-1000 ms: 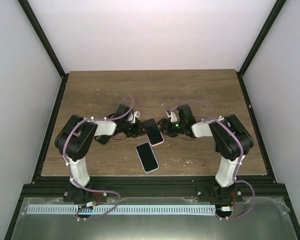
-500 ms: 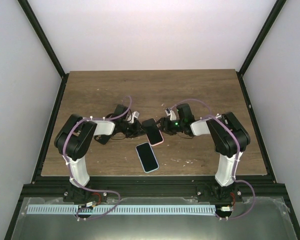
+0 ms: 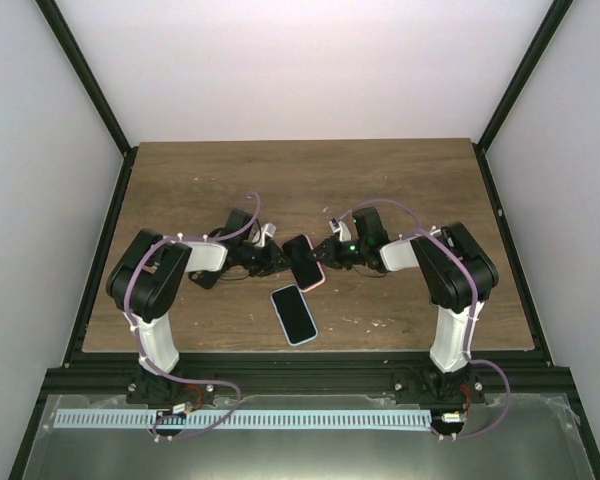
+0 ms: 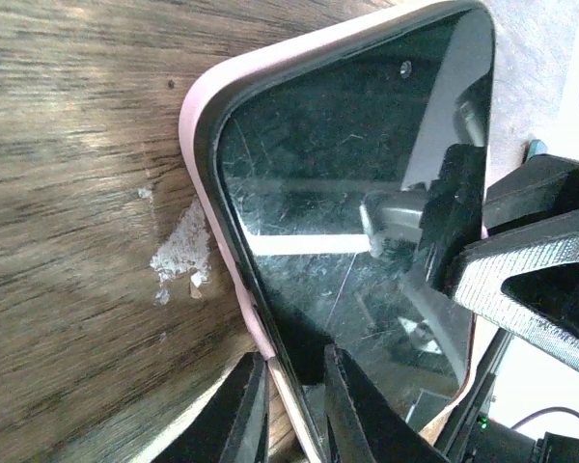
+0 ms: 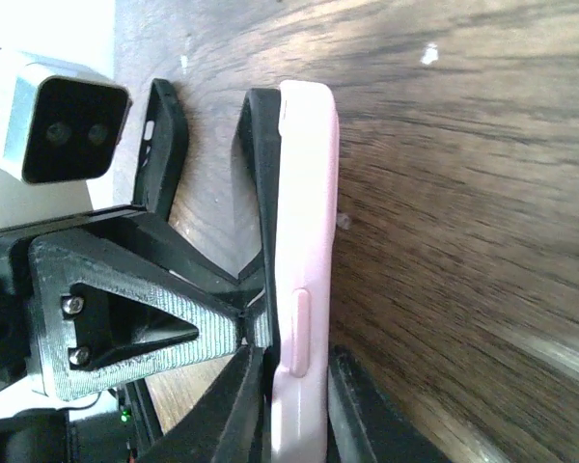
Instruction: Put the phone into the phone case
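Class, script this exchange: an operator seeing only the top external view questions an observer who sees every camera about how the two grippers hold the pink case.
Operator: From above, both grippers meet at the pink case. Has the left gripper got it?
Observer: Yes. Its wrist view shows its fingers either side of the case's long edge.
Operator: And the right gripper?
Observer: Its wrist view shows its fingers pinching the opposite edge, near a side button.
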### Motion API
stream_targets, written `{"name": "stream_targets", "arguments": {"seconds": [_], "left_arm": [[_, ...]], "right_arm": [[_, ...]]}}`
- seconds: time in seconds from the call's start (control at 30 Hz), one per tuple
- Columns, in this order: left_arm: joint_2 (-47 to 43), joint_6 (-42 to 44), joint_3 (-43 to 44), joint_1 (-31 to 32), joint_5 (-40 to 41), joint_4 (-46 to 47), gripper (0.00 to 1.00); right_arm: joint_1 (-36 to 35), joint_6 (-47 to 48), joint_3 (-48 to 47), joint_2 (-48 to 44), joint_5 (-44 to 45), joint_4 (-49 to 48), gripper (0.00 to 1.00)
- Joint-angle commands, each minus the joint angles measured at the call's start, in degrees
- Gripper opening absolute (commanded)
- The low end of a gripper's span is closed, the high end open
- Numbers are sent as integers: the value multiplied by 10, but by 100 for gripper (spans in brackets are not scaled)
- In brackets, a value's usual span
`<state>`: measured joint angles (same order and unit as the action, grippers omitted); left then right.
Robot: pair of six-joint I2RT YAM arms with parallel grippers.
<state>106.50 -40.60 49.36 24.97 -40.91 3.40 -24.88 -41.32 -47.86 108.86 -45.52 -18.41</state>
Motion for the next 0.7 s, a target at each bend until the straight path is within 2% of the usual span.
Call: {"name": "stream_targets", "arguments": {"seconds": [0.0,0.17,0.47,0.57,0.67], "left_arm": [[-24,-3,-9,0,-4,17,19],[-91,-16,-14,-8,-32,8,30],[-281,-8,-3,-26,-22,-65,68],[-329,-8,-3,-28,-27,-74,75],[-374,-24,-13,-27,-40,-50,77]], "right_arm": [[-10,1,1,-15,-43,-35,13],[-2,-4,28,-60,-50,-63,1],[4,-14,65,-219,-66,-91,1],[5,-28,73,-282,-72,-105,1],[4,-48,80,-328,-76,-124,1]]}}
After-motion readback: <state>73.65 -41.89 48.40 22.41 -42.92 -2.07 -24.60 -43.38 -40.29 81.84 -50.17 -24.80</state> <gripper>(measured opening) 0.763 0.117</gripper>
